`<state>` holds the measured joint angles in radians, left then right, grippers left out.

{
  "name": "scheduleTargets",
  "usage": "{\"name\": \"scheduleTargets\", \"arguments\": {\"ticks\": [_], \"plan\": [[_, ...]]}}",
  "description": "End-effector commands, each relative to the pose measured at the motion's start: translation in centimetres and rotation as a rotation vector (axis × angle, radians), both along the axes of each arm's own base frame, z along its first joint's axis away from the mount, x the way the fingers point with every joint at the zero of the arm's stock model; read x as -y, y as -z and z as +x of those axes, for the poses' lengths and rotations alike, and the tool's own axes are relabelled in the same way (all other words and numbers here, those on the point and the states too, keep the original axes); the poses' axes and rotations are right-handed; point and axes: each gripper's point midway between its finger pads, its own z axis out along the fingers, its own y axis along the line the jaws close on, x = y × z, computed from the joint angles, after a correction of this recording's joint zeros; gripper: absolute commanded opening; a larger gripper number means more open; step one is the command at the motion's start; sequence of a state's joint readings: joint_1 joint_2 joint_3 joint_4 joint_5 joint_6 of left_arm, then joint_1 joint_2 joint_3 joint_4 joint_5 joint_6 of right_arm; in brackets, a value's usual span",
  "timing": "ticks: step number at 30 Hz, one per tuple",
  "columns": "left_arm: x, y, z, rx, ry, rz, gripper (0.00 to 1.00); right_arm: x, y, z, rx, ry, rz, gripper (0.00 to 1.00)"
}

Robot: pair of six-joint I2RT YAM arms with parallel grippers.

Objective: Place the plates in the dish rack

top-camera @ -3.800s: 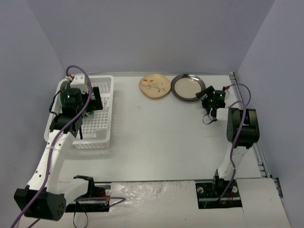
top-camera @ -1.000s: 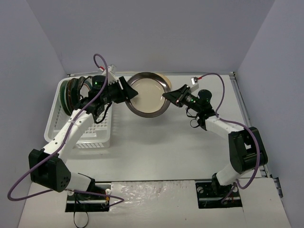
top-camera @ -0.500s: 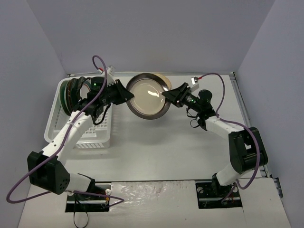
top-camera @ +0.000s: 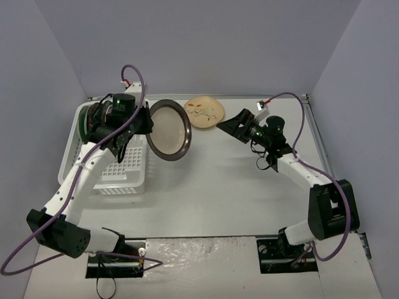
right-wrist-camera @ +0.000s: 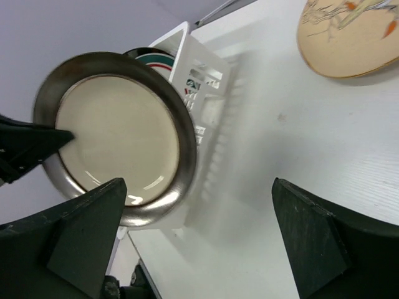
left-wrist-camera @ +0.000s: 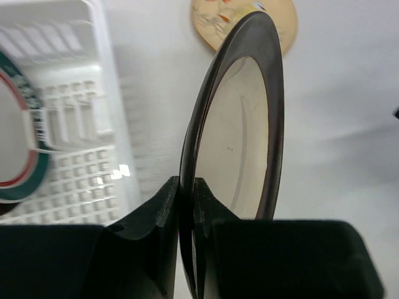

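Observation:
My left gripper (top-camera: 144, 122) is shut on the rim of a dark-rimmed beige plate (top-camera: 169, 130) and holds it on edge in the air beside the right side of the white dish rack (top-camera: 106, 165); the plate shows in the left wrist view (left-wrist-camera: 240, 131) and the right wrist view (right-wrist-camera: 115, 134). A white plate with a teal-red rim (left-wrist-camera: 15, 149) stands in the rack. A tan floral plate (top-camera: 204, 113) lies flat on the table behind. My right gripper (top-camera: 229, 126) is open and empty, right of the held plate.
The rack (right-wrist-camera: 202, 81) stands at the table's left side. Purple walls close in the table on the left, back and right. Purple cables hang from both arms.

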<state>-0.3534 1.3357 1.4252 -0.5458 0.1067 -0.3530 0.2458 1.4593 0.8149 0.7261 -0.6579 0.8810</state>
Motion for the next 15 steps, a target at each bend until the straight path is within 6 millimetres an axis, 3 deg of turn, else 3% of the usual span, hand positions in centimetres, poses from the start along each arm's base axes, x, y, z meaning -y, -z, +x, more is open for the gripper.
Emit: {"name": "scheduleTargets", "arguments": {"ticks": [1,9,15], "plan": [[-6.5,-14.8,-0.2,0.447,-0.192,0.169,0.00,3.6,-4.0,1.1,0.163,0.100,-0.124,1.00],[-13.6,-18.6,0.3,0.530,-0.436,0.566,0.00,5.0,-2.6,0.7,0.140,0.114,-0.174,1.00],[-15.4,-16.9,3.8,0.462,-0.508,0.706,0.00,4.7,-1.7,0.4,0.114,0.086,-0.141,1.00]]}}
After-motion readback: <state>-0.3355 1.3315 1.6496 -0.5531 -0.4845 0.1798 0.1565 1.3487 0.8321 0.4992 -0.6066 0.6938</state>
